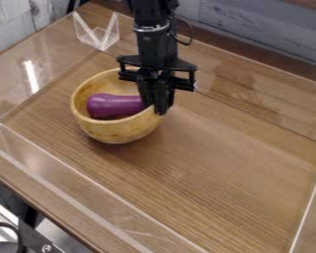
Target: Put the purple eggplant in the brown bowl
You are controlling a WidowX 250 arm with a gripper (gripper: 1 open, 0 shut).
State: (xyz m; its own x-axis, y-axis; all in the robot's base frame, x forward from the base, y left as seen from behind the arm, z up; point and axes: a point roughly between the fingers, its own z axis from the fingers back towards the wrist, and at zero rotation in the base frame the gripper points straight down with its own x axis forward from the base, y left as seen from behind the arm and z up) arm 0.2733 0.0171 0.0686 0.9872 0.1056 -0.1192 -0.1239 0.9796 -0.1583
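The brown bowl (111,126) sits left of centre on the wooden table. Inside its hollow lies the purple eggplant (114,105), on its side. My gripper (157,107) hangs from the black arm, pointing almost straight down at the bowl's right rim. Its two dark fingers are closed on the rim, with it between them. The fingertips stand just right of the eggplant, apart from it.
A clear plastic barrier (42,59) runs around the table. A transparent folded stand (98,33) rests at the back left. Grey planks form the back wall. The wooden table surface (213,168) stretches to the right and front.
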